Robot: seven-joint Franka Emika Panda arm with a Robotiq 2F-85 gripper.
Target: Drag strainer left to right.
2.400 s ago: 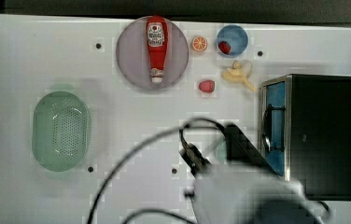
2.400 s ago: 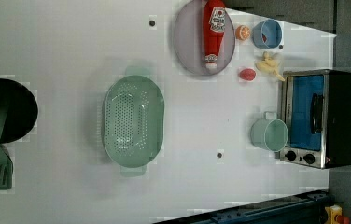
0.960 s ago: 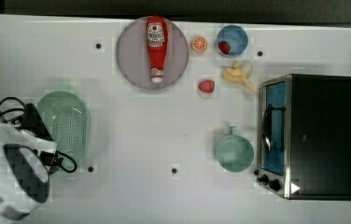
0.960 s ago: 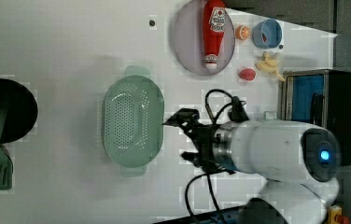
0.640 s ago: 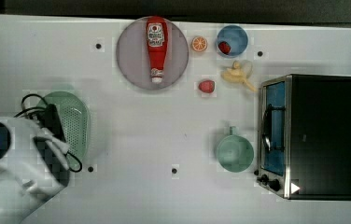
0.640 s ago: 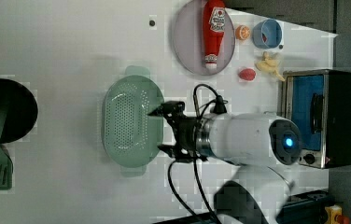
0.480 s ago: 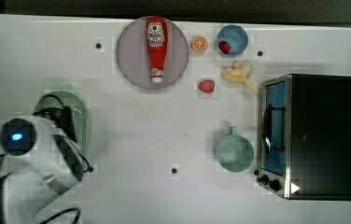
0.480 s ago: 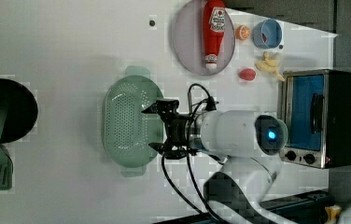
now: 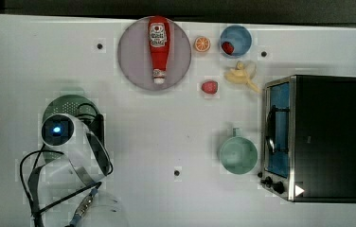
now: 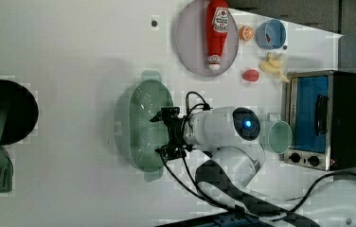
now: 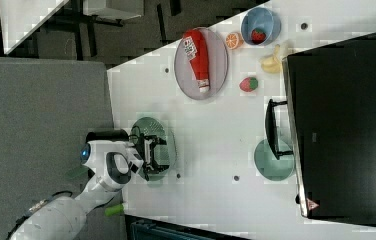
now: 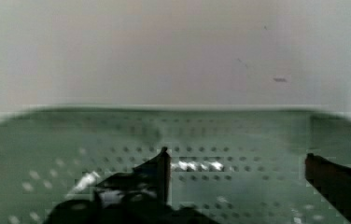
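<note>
the arm has been brought from beside the strainer (image 10: 143, 125) to over its basin; the strainer itself has been shifted a little to the right.
thin, light, stiff plastic is judged likely to slide easily on the worktop (image 9: 176, 118); the basin's right wall in the left view is best hooked. the jaws (image 10: 167, 131) are held wide, holding nothing, above the strainer, at the top view's left.

ketchup bottle (image 9: 158, 46) label, print too small to read

Your strainer (image 10: 140, 125) sits left view's centre-left; gripper (image 10: 165, 133) over its right rim. Mug (image 10: 279, 136) right, beside oven (image 10: 325, 120). Ketchup bottle (image 10: 217, 28) on plate (image 10: 188, 42), upper centre.
</note>
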